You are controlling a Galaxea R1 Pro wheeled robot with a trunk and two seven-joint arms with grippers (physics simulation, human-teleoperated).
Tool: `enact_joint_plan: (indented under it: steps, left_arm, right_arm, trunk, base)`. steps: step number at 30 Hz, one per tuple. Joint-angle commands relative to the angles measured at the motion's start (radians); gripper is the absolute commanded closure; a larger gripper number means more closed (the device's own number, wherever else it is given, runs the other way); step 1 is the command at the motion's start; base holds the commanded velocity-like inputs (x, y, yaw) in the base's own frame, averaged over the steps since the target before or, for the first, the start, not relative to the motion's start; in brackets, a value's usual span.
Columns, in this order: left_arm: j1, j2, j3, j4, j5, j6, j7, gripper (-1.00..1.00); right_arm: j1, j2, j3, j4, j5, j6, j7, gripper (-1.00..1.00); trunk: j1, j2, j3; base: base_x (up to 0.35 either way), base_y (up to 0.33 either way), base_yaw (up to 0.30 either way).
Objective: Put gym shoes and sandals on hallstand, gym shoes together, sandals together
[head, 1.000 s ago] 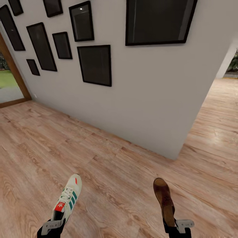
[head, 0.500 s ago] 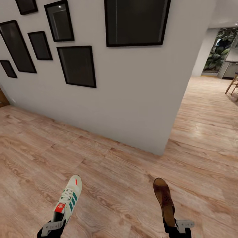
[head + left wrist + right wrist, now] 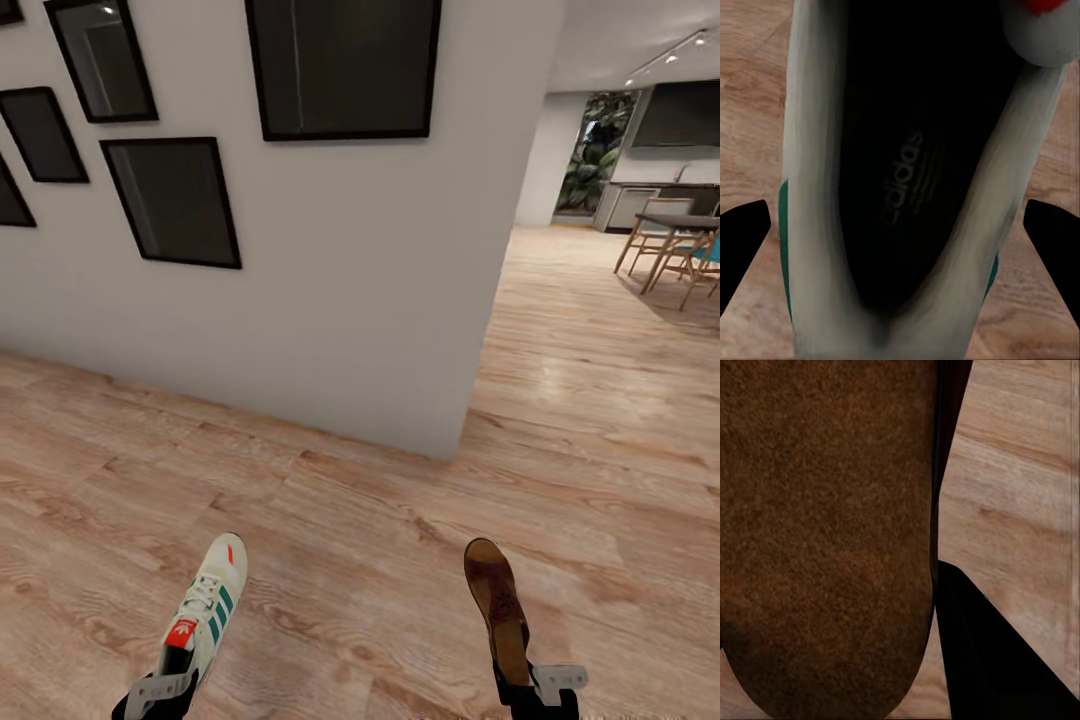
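Observation:
A white gym shoe (image 3: 205, 605) with green stripes and a red tongue patch is held above the corridor floor (image 3: 350, 560), with my left gripper (image 3: 160, 690) shut on its heel end. In the left wrist view the gym shoe's dark opening (image 3: 900, 187) sits between the black fingers (image 3: 742, 240). A dark-brown sandal (image 3: 495, 600) points forward from my right gripper (image 3: 530, 690), which is shut on its rear end. The right wrist view has the sandal's brown surface (image 3: 825, 532) close up beside one finger (image 3: 997, 660). The hallstand is out of view.
A white wall (image 3: 350, 280) with several black picture frames (image 3: 345, 65) stands ahead, ending at a corner (image 3: 455, 440). To its right the wood floor runs on to a dining table with chairs (image 3: 670, 250).
The whole view has swung right: the wall and frames slid left and the dining area came into sight. Both grippers keep the same hold on the gym shoe and the sandal.

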Motion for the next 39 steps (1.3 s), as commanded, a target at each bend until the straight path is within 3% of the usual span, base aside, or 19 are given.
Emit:
enact_joint_plan:
  steps: [1,39]
  left_arm:
    - [0.0,0.0,0.007,0.0,0.002,-0.001,-0.009,1.0]
    - [0.0,-0.001,0.007,0.005,0.002,-0.001,-0.009,1.0]
  right_arm:
    - [-0.001,0.0,0.007,0.001,-0.014,-0.003,0.005,1.0]
    - [-0.001,0.0,0.007,0.002,-0.014,-0.003,0.005,1.0]
  trunk:
    - [0.0,0.0,-0.001]
    - [0.0,0.0,-0.001]
  base:
    - [0.0,0.0,-0.268]
    - [0.0,0.0,-0.268]
